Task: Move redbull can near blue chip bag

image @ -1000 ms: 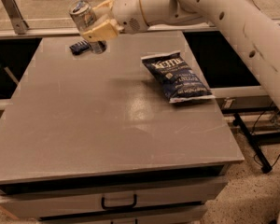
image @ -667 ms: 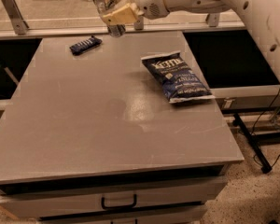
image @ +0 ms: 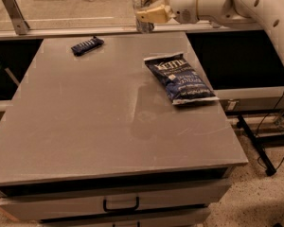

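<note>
The redbull can [image: 141,7], slim and silver with a shiny top, is held upright in the air above the table's far edge. My gripper [image: 151,4] is shut on the redbull can, with tan fingers [image: 154,14] wrapped around its middle; the white arm reaches in from the upper right. The blue chip bag [image: 180,78], dark navy with white lettering and white edges, lies flat on the right side of the grey table [image: 99,126], below and a little right of the can.
A small flat dark blue bar-shaped packet [image: 87,45] lies at the table's far left. A metal rail [image: 61,30] runs behind the table. A drawer handle [image: 120,205] shows at the front. Cables and a stand leg [image: 258,145] lie on the floor to the right.
My gripper has carried the redbull can up and to the right, from above the small dark packet to above the far edge, closer to the blue chip bag.
</note>
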